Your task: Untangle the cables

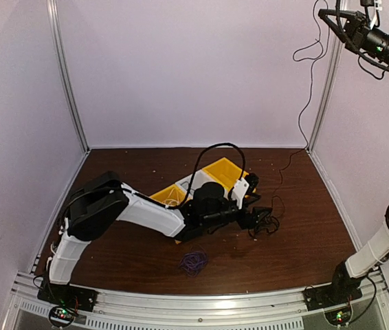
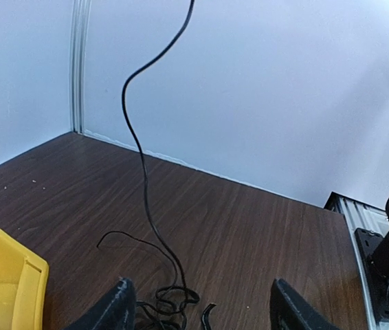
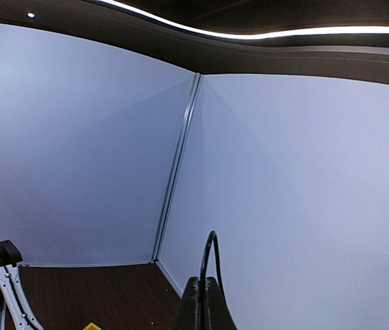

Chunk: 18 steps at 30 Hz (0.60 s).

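2 grippers: left gripper [image 2: 201, 306] jaws spread wide, empty; right gripper [image 3: 205, 306] clamped on black cable [image 3: 209, 258], held high at 1 o'clock.
Tangle: black tangle [image 1: 266, 225] at 3 o'clock of table [image 1: 139, 265] centre; purple cable [image 1: 194, 262] at 6 o'clock.
Advice: pin tangle low so 1 strand pulls free.

Dark wood-grain table [image 1: 146, 265] noted, enclosed by plain white walls [image 1: 194, 69] on three sides. Metal corner posts are seen at rear left [image 1: 67, 75] and rear right [image 1: 328, 75]. A ribbed aluminium rail [image 1: 201, 306] is fixed along the near edge of the table. A yellow bin [image 1: 223, 172] is seen near mid-table, largely covered from above. A second yellow section [image 1: 165, 196] is seen just beside it; whether it is a separate bin cannot be told. Pale specks [image 2: 5, 187] are scattered on the wood. A bright light strip [image 3: 263, 33] is recorded overhead.
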Each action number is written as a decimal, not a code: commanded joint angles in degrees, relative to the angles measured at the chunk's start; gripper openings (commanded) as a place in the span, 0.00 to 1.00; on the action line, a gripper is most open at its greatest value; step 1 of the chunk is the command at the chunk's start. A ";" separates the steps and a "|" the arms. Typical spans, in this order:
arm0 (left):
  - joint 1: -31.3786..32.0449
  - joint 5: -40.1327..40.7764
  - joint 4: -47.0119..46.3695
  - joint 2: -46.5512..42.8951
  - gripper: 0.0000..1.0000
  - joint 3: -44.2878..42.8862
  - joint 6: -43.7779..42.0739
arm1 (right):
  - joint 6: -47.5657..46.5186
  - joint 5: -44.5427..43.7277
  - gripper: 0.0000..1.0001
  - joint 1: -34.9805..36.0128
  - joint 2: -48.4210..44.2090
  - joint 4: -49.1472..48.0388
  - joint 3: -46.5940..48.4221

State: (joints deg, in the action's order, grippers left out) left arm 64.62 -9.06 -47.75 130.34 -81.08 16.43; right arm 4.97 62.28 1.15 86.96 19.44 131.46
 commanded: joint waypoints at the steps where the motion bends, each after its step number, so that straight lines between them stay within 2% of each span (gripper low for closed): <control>1: 0.00 0.76 6.31 3.87 0.67 -6.73 2.54 | 1.52 1.82 0.00 -0.44 -1.66 -2.70 -2.86; 4: -0.47 -0.94 12.48 8.08 0.60 -13.74 4.61 | 1.57 1.94 0.00 -0.44 -2.18 -3.09 -4.19; 9: -1.39 -4.47 12.94 11.54 0.40 -17.75 8.68 | 1.16 1.94 0.00 -0.42 -2.78 -3.14 -5.55; 10: -1.56 -4.85 12.36 11.67 0.35 -17.61 8.86 | 0.94 1.92 0.00 -0.43 -2.90 -3.12 -6.03; 13: -1.98 -5.72 11.49 10.82 0.10 -16.65 9.31 | -0.14 1.52 0.00 -0.39 -3.49 -2.86 -7.79; 15: -2.18 -6.13 10.72 8.92 0.00 -15.03 9.28 | -1.53 1.07 0.00 -0.41 -3.92 -2.18 -9.15; 18: -2.38 -5.81 10.51 4.19 0.00 -11.90 7.66 | -4.67 -0.02 0.00 -0.38 -4.52 -0.44 -12.37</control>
State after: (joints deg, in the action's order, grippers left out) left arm 62.78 -13.69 -34.59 140.97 -95.96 24.82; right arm 4.08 63.11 1.15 84.31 18.26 121.95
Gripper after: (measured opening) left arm 0.013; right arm 0.008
